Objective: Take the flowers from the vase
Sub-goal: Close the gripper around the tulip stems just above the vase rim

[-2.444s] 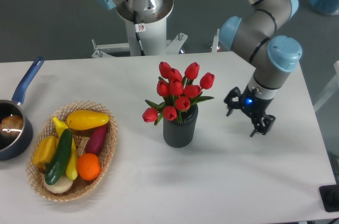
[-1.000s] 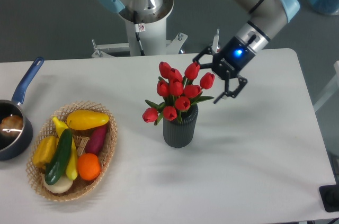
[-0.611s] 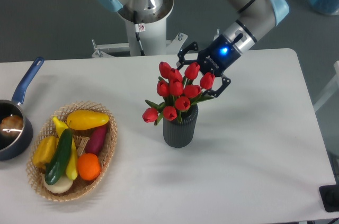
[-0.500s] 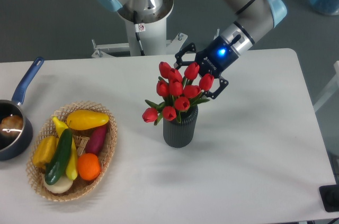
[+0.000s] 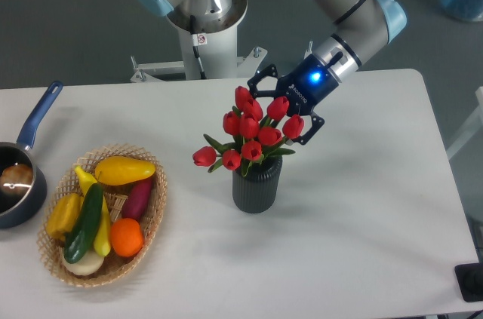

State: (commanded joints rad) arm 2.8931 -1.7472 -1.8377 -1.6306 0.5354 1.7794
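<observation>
While the flowers (image 5: pixel 249 132) sit in the vase (image 5: pixel 256 185), end effector (image 5: pixel 281 106) spread around them

White table (image 5: pixel 362 213); on it, dark ribbed vase (image 5: pixel 256 189) near centre, woven basket (image 5: pixel 149 240) at left, blue-handled saucepan (image 5: pixel 21 179) at left edge.

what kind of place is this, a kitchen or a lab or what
Most likely a robotics lab set up with household props. A robot arm is mounted at a plain white table, which holds staged items: a vase of flowers, a basket of produce, and a saucepan.
</observation>
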